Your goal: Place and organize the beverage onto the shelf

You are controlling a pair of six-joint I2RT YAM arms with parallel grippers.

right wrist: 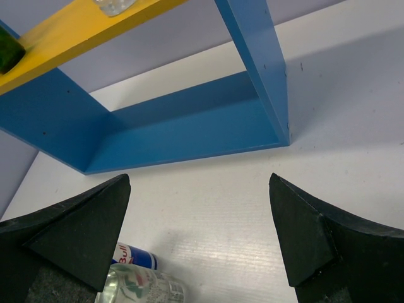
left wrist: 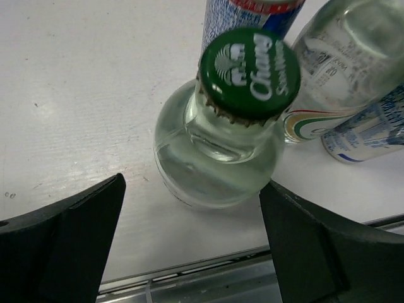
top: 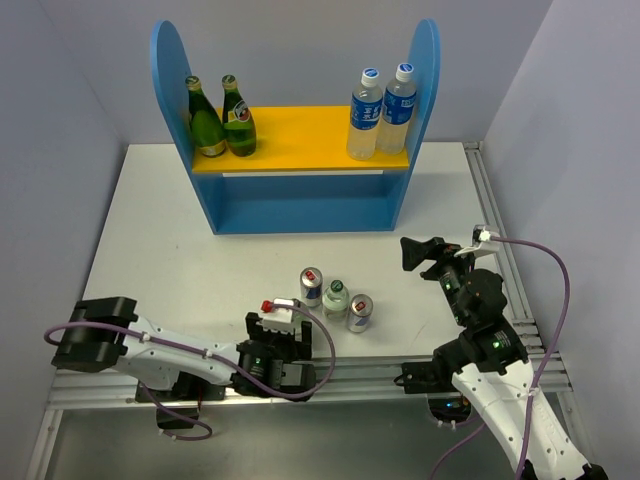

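1. Beverage count: eight drinks. The left green bottle (top: 207,122) and right green bottle (top: 239,120) stand upright side by side at the 9 o'clock end of the yellow board (top: 300,135) of the shelf (top: 300,208).
2. Two taller blue-capped bottles (top: 365,118) stand together at the board's 3 o'clock end. A bare stretch of yellow lies between the two pairs.
3. The other four drinks are on the table (top: 160,230), at 6 o'clock from the shelf. The far can (top: 311,287), second clear bottle (top: 335,298) and near can (top: 359,313) form a tight diagonal row running from 11 to 5 o'clock.
4. The capped clear bottle (left wrist: 214,151) stands upright at 8 o'clock of that row, close to the rail (left wrist: 189,278) on the table's near edge. In the top view the left arm mostly hides it.
5. The left gripper (left wrist: 192,186) is released. Its fingers (left wrist: 76,227) are spread on either side of the capped clear bottle, with a gap on both sides.
6. The right gripper (right wrist: 199,180) is released too, fingers wide and holding nothing. It is at 3 o'clock of the row, well apart from it, and points at the shelf's lower bay (right wrist: 189,136). White table lies between the claw and that opening.
7. The table strip at 9 o'clock of the shelf is wider than the strip at 3 o'clock.
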